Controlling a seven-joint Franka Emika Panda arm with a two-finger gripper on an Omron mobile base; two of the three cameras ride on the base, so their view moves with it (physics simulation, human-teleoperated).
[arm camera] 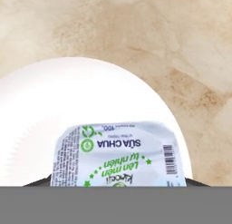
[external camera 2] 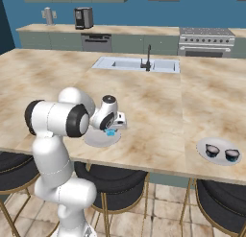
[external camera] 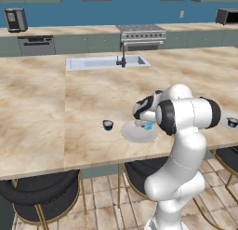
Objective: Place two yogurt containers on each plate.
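Yogurt cup [arm camera: 117, 156], light blue, square-lidded with printed foil, clenched in gripper [external camera 2: 113, 131] jaws directly over near plate [arm camera: 54, 114]. Plate round, shallow, pale, smooth. Dark cup [external camera: 108, 125] on marbled counter [external camera: 56, 108], apart to jaws' left. Far plate [external camera 2: 219, 152] well right, holding two dark cups [external camera 2: 212, 150].

The arm bends forward and down, its end effector [external camera 2: 112, 132] clamped.
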